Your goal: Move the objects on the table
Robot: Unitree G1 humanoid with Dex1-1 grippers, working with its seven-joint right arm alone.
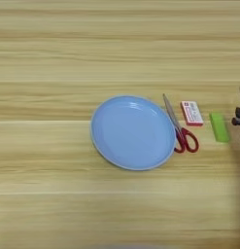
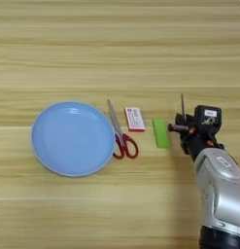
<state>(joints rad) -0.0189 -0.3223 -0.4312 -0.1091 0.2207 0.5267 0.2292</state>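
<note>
The scissors, silver blades and red loop handles, lie flat on the table with the blades pointing away from me and the handles nearest me. They sit against the right rim of a blue plate. Just right of the blades lies the small white box with red print. My right gripper hovers right of both, beside a green block, with the silver forearm coming up from the bottom right. In the left eye view only its tip shows at the right edge.
The blue plate holds nothing. The green block lies between the white box and the gripper, a small gap from each. Bare wood stretches across the far half and along the near edge.
</note>
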